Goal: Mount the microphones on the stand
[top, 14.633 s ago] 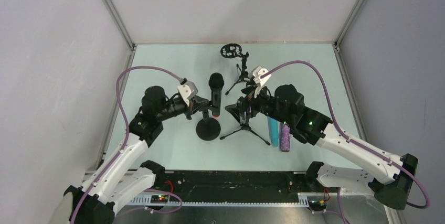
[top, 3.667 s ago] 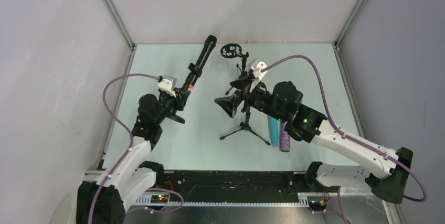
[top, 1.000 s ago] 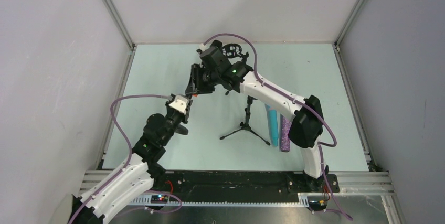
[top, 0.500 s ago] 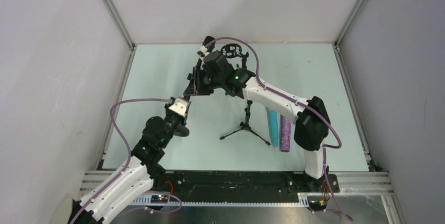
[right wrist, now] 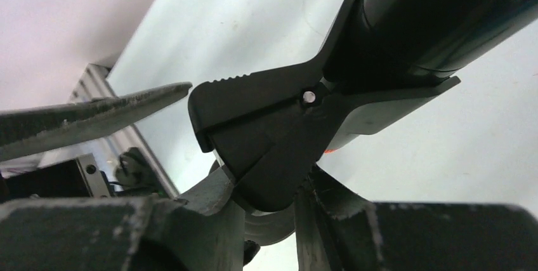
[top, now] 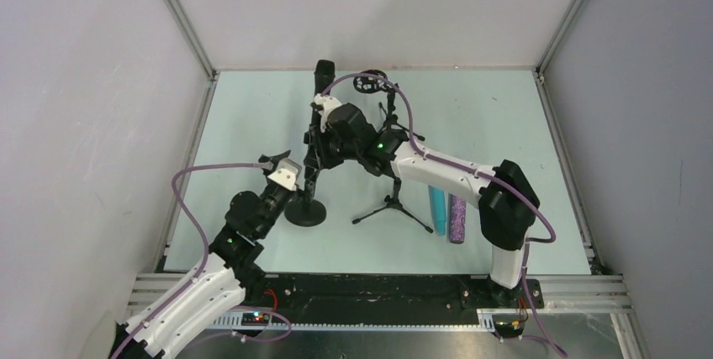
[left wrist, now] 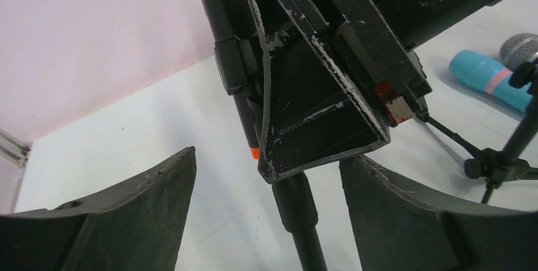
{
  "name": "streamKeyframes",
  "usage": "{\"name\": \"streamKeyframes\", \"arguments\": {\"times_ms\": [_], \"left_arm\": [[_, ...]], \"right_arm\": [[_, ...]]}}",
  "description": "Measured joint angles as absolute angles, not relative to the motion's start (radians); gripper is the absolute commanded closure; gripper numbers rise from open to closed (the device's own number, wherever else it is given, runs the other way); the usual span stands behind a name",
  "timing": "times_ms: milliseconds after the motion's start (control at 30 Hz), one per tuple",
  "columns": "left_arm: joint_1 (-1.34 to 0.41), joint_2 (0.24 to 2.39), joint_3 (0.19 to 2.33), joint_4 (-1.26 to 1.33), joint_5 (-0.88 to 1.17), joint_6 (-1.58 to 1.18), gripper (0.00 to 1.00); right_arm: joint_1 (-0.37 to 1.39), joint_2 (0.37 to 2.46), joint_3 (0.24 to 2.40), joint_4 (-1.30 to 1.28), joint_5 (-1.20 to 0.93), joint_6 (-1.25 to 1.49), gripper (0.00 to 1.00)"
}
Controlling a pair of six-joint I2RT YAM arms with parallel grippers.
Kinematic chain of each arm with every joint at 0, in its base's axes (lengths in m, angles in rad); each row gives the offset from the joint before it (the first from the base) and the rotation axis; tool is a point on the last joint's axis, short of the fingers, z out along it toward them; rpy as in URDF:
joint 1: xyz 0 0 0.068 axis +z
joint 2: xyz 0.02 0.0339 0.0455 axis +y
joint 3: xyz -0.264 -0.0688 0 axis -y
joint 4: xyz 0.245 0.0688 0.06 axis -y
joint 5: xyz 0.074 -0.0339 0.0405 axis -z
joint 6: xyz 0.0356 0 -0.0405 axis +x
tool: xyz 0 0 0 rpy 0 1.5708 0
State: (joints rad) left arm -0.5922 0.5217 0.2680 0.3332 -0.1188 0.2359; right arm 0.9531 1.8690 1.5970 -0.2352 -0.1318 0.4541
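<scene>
The black microphone [top: 323,73] with an orange-red end [left wrist: 254,152] sits in the clip [right wrist: 273,131] of the round-base stand [top: 305,212], which rests on the table leaning a little. My right gripper [top: 322,147] is shut on that clip, and its fingers [right wrist: 212,217] press the clip's handles. My left gripper [top: 290,178] is open. Its fingers [left wrist: 127,220] stand on either side of the stand's pole [left wrist: 303,217] without touching it. The cyan-blue microphone [top: 437,208] and the glittery purple microphone [top: 456,218] lie side by side on the table at the right.
A black tripod stand [top: 393,199] stands at mid table, close to the two lying microphones. A second small tripod with a ring mount [top: 370,83] is at the back. Aluminium frame rails and grey walls close the table in.
The left gripper has opened and let go of the stand's pole. The stand has swung more upright, with its round base now down on the table. The right gripper's jaws closed on the clip.
</scene>
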Motion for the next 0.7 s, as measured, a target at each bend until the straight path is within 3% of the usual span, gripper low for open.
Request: {"name": "streamKeyframes", "arguments": {"times_ms": [167,700], "left_arm": [[-0.595,0.503,0.254,0.326,-0.125,0.219,0.01],[-0.596,0.286,0.242,0.299,-0.292,0.102,0.00]], "right_arm": [[0.966,1.821,1.495,-0.133,-0.075,0.344,1.00],[0.964,1.805,1.401,0.232,-0.076,-0.041,1.00]]}}
